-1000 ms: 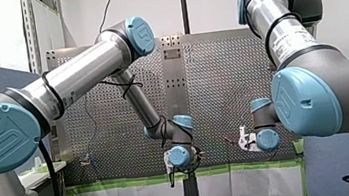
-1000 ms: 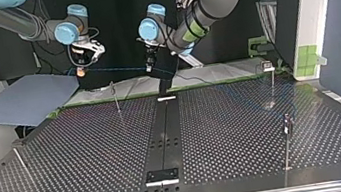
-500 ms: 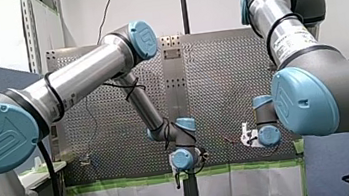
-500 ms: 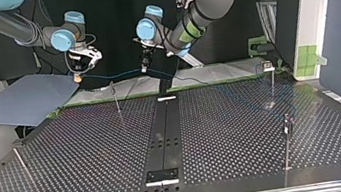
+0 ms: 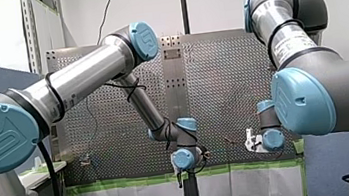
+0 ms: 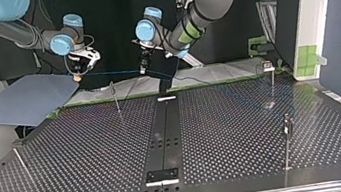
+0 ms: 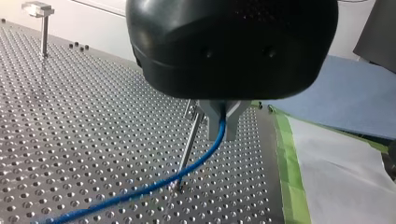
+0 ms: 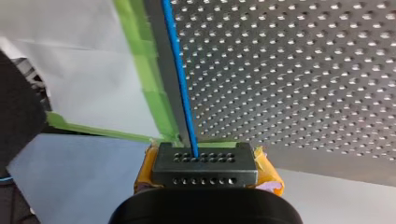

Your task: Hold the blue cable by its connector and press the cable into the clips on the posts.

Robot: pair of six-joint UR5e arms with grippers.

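Top view, blue cable [image 6: 111,73]: strung between both arms over the tabletop's [image 6: 224,134] edge nearest them, just above a post [image 6: 115,96].
Change: both ends have slid toward this view's left and the span has levelled, so it looks lined up for pressing into the clip.
Left jaws: closed narrow on the cable mid-run.
Right jaws: yellow pads [image 8: 267,173] clamp its end; connector hidden.

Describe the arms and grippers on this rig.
My left arm and my right arm: silver tubes, grey joints, light-blue caps with an embossed logo, black cables tied alongside. Left gripper: rounded black body, grey metal fingers. Right gripper: black body, yellow pads.
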